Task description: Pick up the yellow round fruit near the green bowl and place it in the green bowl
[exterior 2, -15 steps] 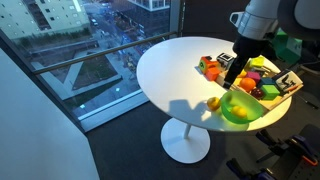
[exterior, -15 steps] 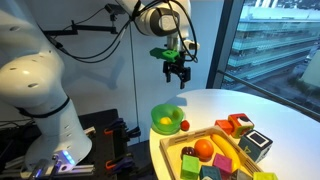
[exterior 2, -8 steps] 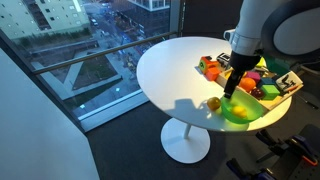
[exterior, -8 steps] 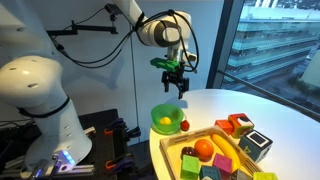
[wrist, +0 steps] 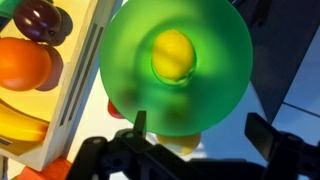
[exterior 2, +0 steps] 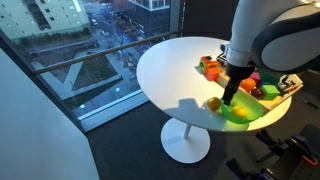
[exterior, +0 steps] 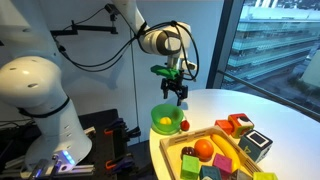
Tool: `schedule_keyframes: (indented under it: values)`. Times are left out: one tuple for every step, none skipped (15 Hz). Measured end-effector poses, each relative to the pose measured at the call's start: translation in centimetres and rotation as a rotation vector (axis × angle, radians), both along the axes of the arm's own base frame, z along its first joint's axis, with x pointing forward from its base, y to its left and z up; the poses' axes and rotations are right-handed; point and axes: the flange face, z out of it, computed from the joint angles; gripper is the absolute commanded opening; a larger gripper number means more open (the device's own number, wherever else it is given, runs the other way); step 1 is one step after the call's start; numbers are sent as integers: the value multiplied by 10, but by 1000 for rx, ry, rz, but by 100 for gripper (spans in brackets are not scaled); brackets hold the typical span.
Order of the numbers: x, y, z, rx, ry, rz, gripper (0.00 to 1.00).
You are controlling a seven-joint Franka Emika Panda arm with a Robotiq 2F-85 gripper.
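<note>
The green bowl stands near the table's edge and fills the wrist view. A yellow lemon-like fruit lies inside it. The small yellow round fruit sits on the table just outside the bowl; in the wrist view it peeks out under the bowl's rim, between my fingers. My gripper is open and empty. It hangs above the bowl and touches nothing.
A small red ball lies between the bowl and a flat wooden tray of coloured blocks and fruit, with an orange. The round white table ends close behind the bowl. A window wall lies beyond.
The gripper has come down and moved closer over the green bowl, staying open. The fruits and bowl have not moved.
</note>
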Motion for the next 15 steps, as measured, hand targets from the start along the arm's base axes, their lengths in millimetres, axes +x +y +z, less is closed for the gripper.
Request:
schedule_keyframes:
  values:
    - [1, 0, -2, 3, -7, 1, 100]
    - [3, 1, -4, 6, -15, 2, 100]
    - [4, 1, -6, 9, -24, 3, 100]
    - [5, 2, -7, 12, -31, 4, 100]
    - [6, 2, -9, 15, -38, 4, 100]
    - [8, 2, -11, 18, -44, 4, 100]
    - [9, 3, -13, 21, -48, 3, 100]
    - [10, 3, -15, 25, -52, 1, 100]
    - [11, 3, -17, 29, -55, -2, 100]
    - [12, 3, -19, 31, -58, -3, 100]
    - [13, 4, -21, 33, -59, -4, 100]
    - [14, 4, -23, 35, -61, -4, 100]
    - [16, 4, -24, 36, -62, -4, 100]
    - [19, 4, -25, 38, -62, -5, 100]
    - [22, 4, -25, 40, -64, -6, 100]
